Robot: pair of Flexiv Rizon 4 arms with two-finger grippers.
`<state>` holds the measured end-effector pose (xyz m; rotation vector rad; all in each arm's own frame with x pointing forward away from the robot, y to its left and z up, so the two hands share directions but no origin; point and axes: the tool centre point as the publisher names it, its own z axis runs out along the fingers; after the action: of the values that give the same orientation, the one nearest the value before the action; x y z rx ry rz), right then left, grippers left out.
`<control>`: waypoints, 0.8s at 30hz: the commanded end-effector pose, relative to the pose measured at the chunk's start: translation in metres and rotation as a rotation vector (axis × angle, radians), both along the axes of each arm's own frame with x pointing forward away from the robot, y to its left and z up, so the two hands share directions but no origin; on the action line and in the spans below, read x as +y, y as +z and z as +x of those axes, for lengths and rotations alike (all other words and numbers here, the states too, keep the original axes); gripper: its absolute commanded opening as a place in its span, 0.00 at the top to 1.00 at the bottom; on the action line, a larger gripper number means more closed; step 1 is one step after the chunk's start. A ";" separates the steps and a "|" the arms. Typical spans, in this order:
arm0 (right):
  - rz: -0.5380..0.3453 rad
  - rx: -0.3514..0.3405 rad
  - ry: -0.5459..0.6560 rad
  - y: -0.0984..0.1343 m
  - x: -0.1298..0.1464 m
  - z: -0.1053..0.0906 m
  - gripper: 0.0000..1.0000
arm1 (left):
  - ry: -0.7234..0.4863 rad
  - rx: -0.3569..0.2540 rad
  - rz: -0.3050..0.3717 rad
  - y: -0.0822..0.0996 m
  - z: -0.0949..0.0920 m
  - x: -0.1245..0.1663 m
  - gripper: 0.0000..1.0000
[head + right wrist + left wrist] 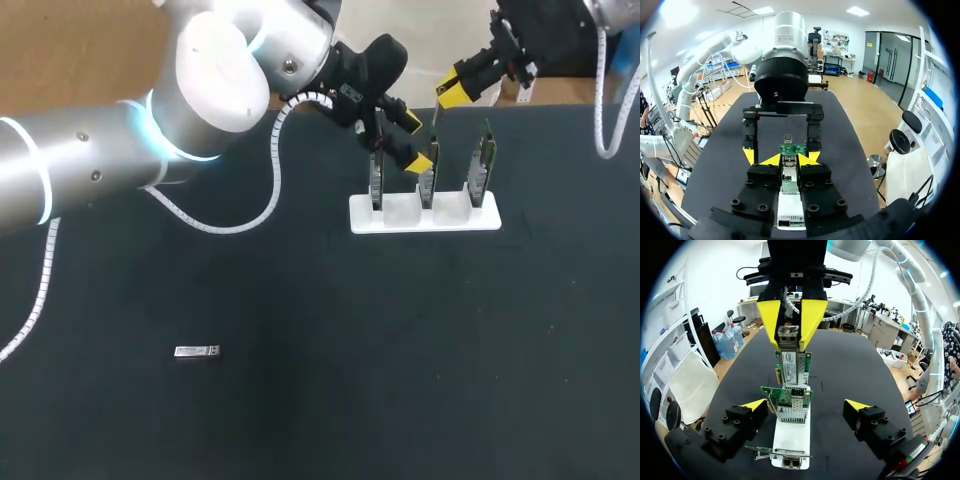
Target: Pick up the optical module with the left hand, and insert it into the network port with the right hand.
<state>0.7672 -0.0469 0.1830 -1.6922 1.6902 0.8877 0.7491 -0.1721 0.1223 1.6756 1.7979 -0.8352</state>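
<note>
My right gripper (453, 94) hangs above the back of the card stand, shut on a silver optical module (788, 335). In the right wrist view the module (789, 176) sits between its yellow tips (773, 159), over the row of cards. My left gripper (415, 140) is wide open and straddles the middle network card (790, 402) without touching it. Three green network cards stand upright in a white stand (425, 215). A second silver optical module (197, 351) lies flat on the black table, far to the front left of both grippers.
The white stand (790, 440) with its cards is the only obstacle, at the table's back middle. My left arm (120, 150) crosses the back left, trailing a white cable (262, 205). Dark table surface (400, 360) stretches in front of the stand.
</note>
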 end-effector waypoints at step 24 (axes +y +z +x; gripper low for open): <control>-0.065 -0.045 -0.033 -0.013 0.008 -0.007 1.00 | 0.000 0.001 0.004 0.000 0.001 -0.001 0.00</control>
<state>0.7637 -0.0400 0.1699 -1.7092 1.7244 0.7916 0.7491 -0.1721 0.1222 1.6756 1.7978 -0.8352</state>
